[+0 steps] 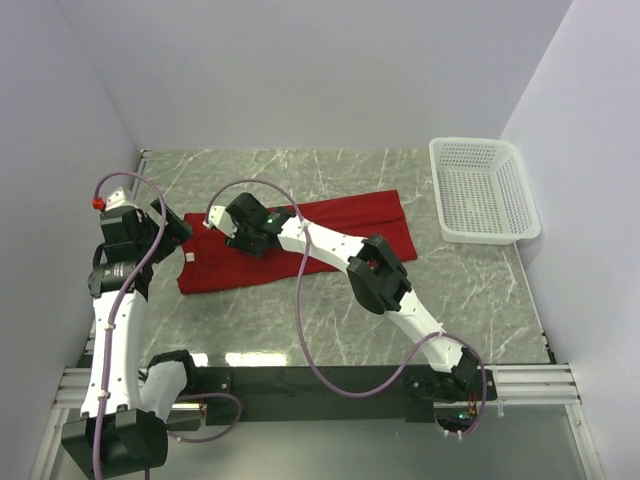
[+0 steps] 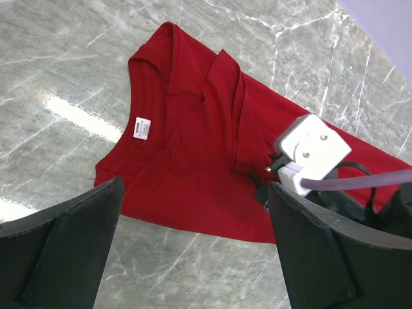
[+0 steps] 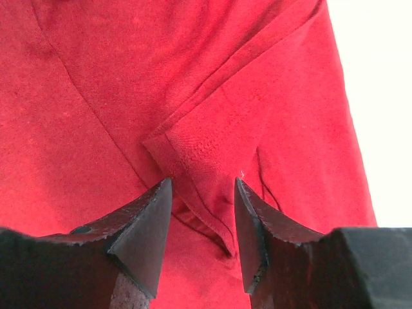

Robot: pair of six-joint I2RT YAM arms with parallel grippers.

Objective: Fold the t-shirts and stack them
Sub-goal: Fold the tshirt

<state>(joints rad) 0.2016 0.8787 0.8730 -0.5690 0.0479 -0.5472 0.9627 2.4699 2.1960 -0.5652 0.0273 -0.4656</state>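
Right gripper (image 3: pixel 201 185), half spread, straddles the sleeve hem (image 3: pixel 212 145) of the red t-shirt (image 3: pixel 116 71); closing low should catch both layers. Left gripper (image 2: pixel 194 187) hangs wide apart, collar (image 2: pixel 145 77) below.

Bright, even light; soft shadows; white glare streaks on the table (image 2: pixel 71 112).

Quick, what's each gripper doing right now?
Left gripper: open, holding nothing.
Right gripper: open, jaws astride a fold of the deep red cloth t-shirt.
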